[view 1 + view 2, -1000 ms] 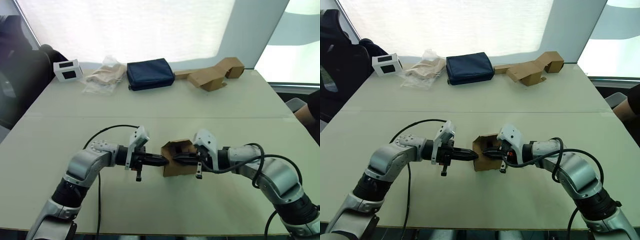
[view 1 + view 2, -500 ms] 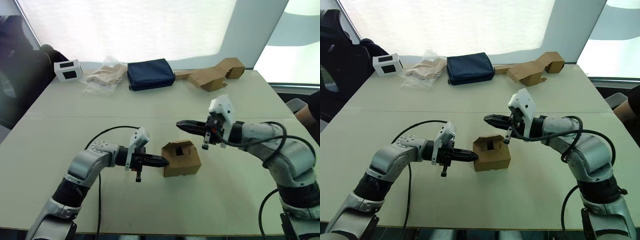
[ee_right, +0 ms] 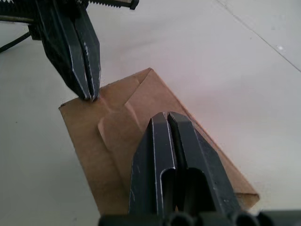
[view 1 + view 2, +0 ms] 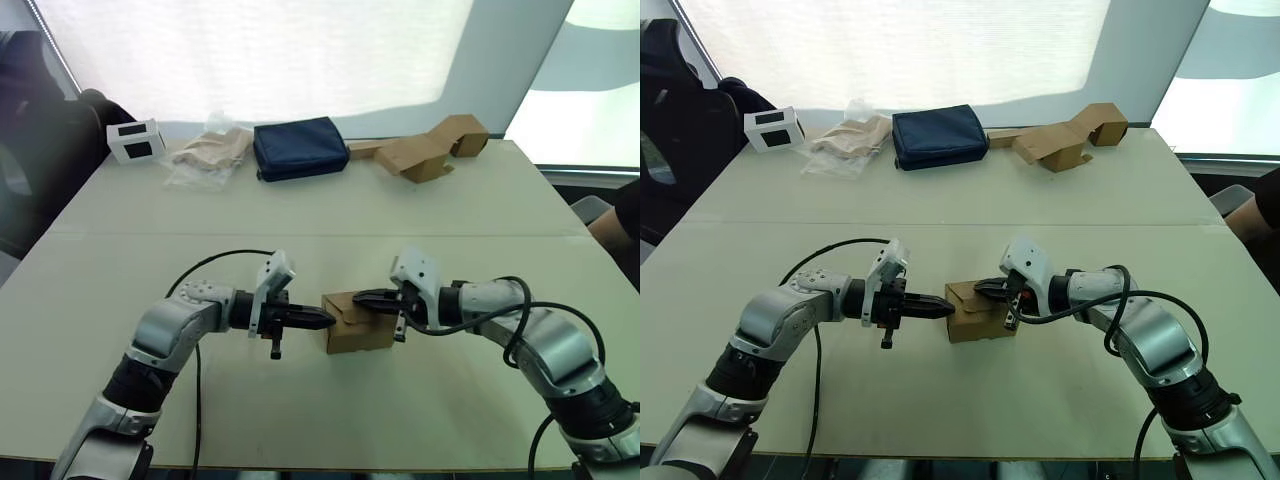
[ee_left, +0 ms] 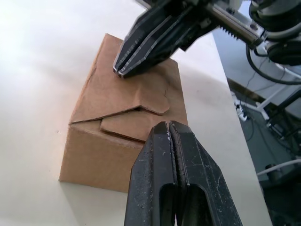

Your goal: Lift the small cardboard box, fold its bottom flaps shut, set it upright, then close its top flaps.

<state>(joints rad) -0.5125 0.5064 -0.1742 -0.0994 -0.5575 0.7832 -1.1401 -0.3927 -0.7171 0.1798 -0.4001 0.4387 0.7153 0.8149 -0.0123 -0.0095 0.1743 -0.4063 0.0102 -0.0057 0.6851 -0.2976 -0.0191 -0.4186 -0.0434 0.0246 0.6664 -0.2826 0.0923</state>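
Bright window light falls across a pale table [image 4: 300, 215] whose far edge carries a row of items: a small white box [image 4: 136, 140] at the far left, a crumpled clear bag [image 4: 208, 155] beside it, a navy blue pouch [image 4: 299, 147] in the middle, and bigger tan cardboard pieces [image 4: 425, 150] toward the far right. A dark chair [image 4: 680, 110] stands off the table's far left corner.

Near the middle of the table, close to the robot, the small cardboard box [image 4: 360, 320] stands upright on the surface. Its top flaps [image 5: 127, 101] lie folded down across the opening, one rounded flap overlapping another along a slanted seam.

The left gripper [image 4: 322, 320] reaches in from the left with its two black fingers pressed together, holding nothing; their tip sits at the box's left upper edge, and in the right wrist view it meets the corner of the top. The right gripper [image 4: 366, 298] comes in from the right, its fingers also pressed together and empty, with the tip resting on the folded top toward the far side of the box. The two tips point at each other across the box top, a short way apart. A black cable [image 4: 215, 262] arcs over the left arm, and another loops beside the right arm.
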